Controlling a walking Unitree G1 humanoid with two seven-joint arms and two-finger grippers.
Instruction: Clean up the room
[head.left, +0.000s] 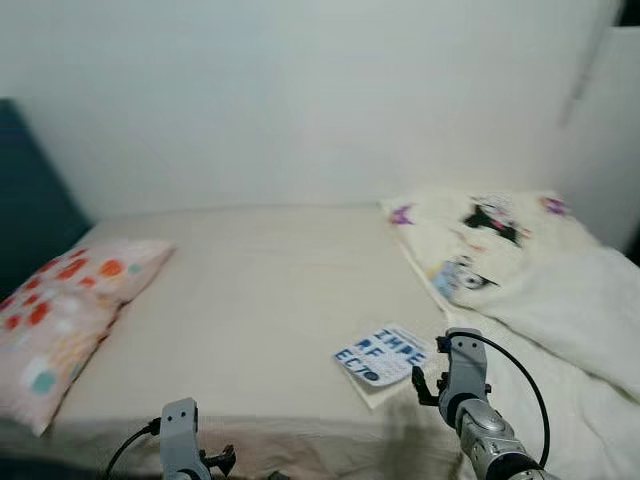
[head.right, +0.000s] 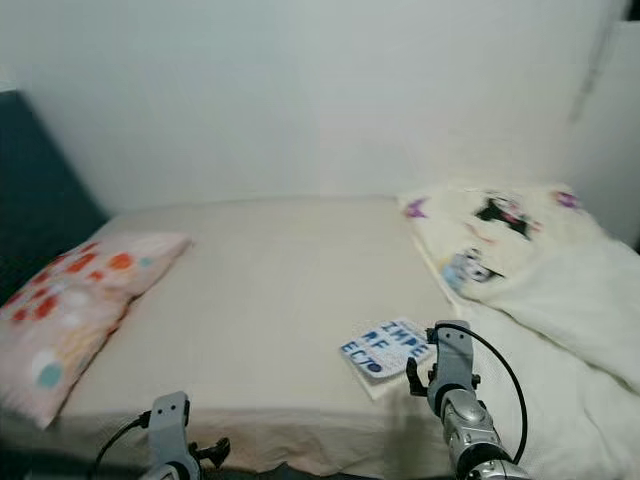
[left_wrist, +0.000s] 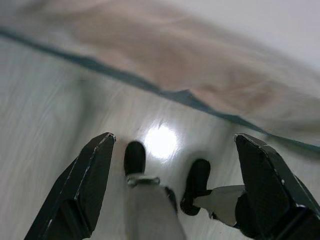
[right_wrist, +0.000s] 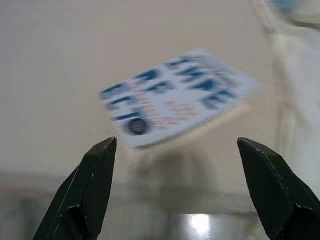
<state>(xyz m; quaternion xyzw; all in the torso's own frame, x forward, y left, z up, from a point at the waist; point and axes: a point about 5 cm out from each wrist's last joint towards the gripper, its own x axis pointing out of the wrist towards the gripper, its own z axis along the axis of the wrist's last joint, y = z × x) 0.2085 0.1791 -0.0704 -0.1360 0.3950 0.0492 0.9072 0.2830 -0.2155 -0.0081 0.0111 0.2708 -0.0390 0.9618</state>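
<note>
A white book with blue lettering lies flat on the beige bed, near its front edge and beside the blanket. My right gripper hovers just short of the book at the bed's edge, fingers wide open and nothing between them; its wrist shows to the right of the book. Low in front of the bed, my left gripper is open and points down at the pale floor.
A pink pillow with red and teal dots lies at the bed's left end by a dark headboard. A rumpled white blanket with cartoon prints covers the right side. A white wall backs the bed. My black feet stand below the left gripper.
</note>
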